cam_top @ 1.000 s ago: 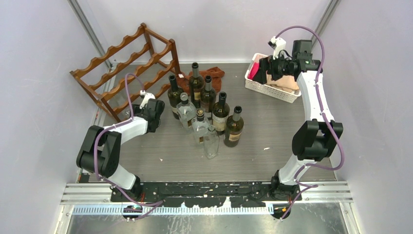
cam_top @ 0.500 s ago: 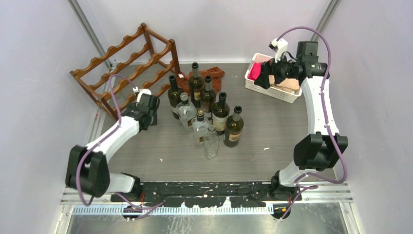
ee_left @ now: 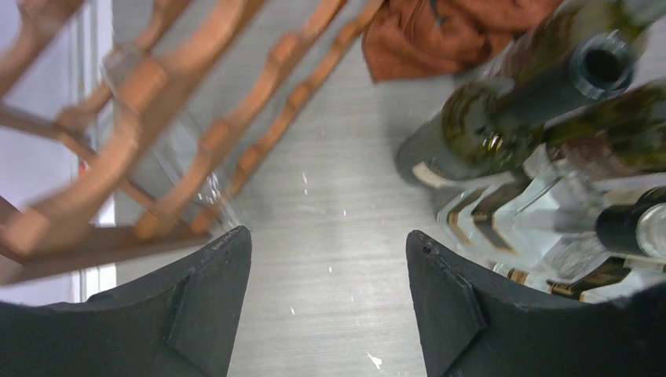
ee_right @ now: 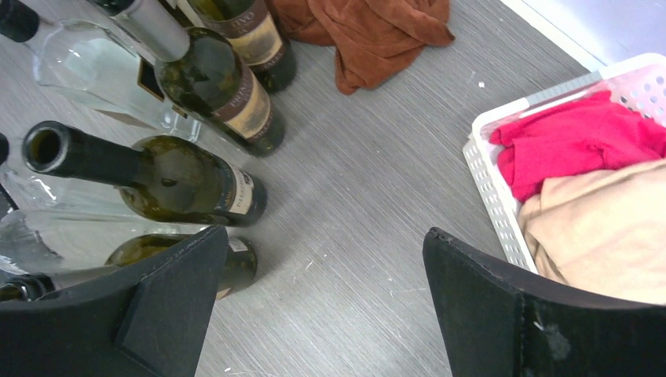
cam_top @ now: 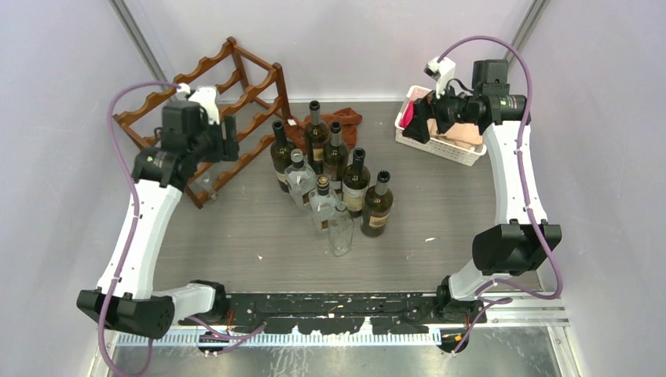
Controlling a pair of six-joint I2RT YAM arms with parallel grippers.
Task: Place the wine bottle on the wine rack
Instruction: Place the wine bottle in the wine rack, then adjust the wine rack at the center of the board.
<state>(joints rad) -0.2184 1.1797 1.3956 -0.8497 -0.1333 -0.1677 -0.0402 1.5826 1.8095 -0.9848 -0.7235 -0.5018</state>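
My left arm (cam_top: 145, 228) is stretched long: its elbow lies low beside the base, and the forearm climbs steeply to a wrist held high at the far left. My left fingers (ee_left: 208, 302) stand apart, holding nothing, aimed downward and to the right. My right arm (cam_top: 514, 177) folds at an elbow near the right edge, then rises almost straight to a raised wrist at the far right. My right fingers (ee_right: 169, 302) are spread wide and empty, pointing down and leftward.

Upper left, the left gripper (cam_top: 230, 139) hangs before the wine rack (cam_top: 257, 85); wine bottles (cam_top: 335, 161) stand clustered mid-frame; upper right, the right gripper (cam_top: 415, 124) hovers over a white basket (cam_top: 440, 148).
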